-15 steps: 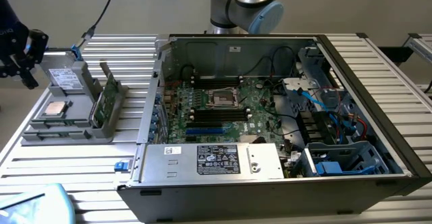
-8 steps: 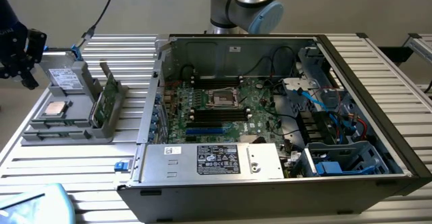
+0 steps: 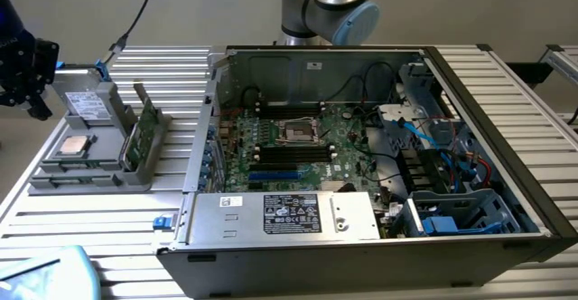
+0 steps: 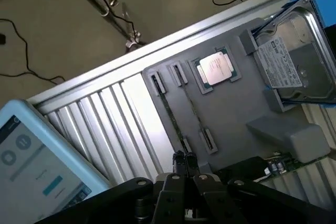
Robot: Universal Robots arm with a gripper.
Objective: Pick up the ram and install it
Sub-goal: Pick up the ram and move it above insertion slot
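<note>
Two dark fingertips (image 4: 179, 159) of my gripper (image 4: 185, 159) stand side by side in the wrist view, with hardly a gap and nothing between them. I read my hand as closed and empty. Beneath them lies the grey tray (image 4: 231, 108), with its thin holder slots, the square silver processor (image 4: 215, 69) and the hard drive (image 4: 294, 61). A pale tablet (image 4: 37, 166) rests near the tray on the ribbed table (image 4: 121, 116). In the exterior view my hand hangs at the exterior view's left, above the tray's outer edge by the hard drive, touching nothing.

The ram (image 3: 137, 134) stands on its long edge in the tray's thin holder slots, near the processor. Its green board is upright and well apart from my fingertips.

Farther off, inside the case, the motherboard (image 3: 334, 144) lies flat. The long black memory slots (image 3: 294, 152) flanking the processor socket (image 3: 298, 131) look bare, and I make out no green stick in them.

By my judgement none of the task is done yet. The ram is not grasped, so lifting it, carrying it over and seating it in a slot are all left.

My arm (image 3: 334, 5) rises behind the case, its joints at the far side of the table. The hand is held high over the tray, with the wrist tilted so that its camera looks slantwise across the tray to the floor beyond.
</note>
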